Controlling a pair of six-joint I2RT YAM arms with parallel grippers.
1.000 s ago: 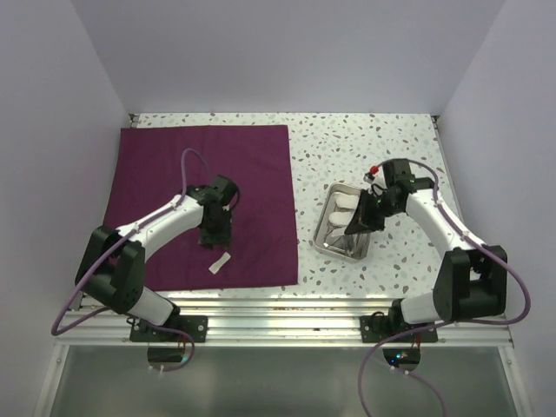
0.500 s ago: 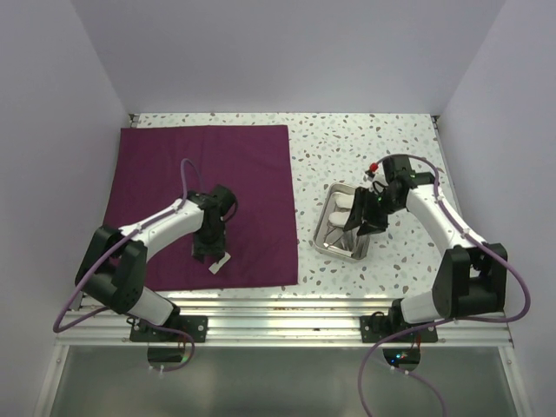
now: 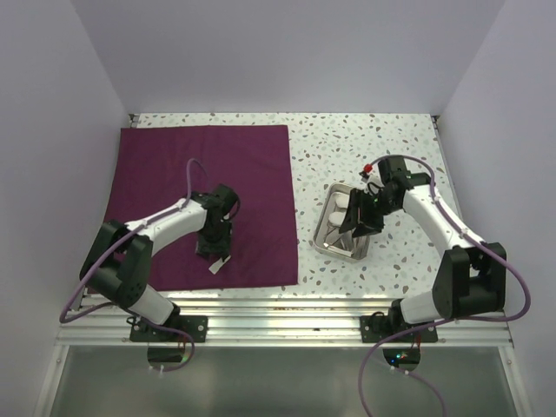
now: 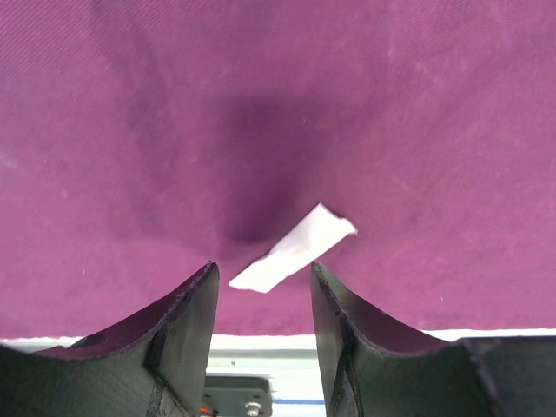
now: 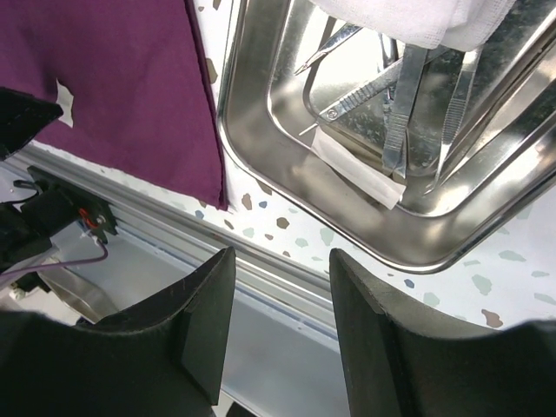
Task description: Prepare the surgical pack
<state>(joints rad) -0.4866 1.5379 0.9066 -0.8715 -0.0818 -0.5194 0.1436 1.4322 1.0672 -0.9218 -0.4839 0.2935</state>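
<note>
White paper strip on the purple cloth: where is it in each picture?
Top external: the white strip lies low and left of centre, near the cloth's front edge.
Left wrist: the strip is in the middle, slightly low.
Right wrist: the strip is small, at the far left edge.
Shared landmark: the maroon cloth beneath it.

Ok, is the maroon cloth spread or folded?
Spread out. The maroon cloth lies flat as one big square in the top view, no folds showing; a small white strip lies on it.
</note>
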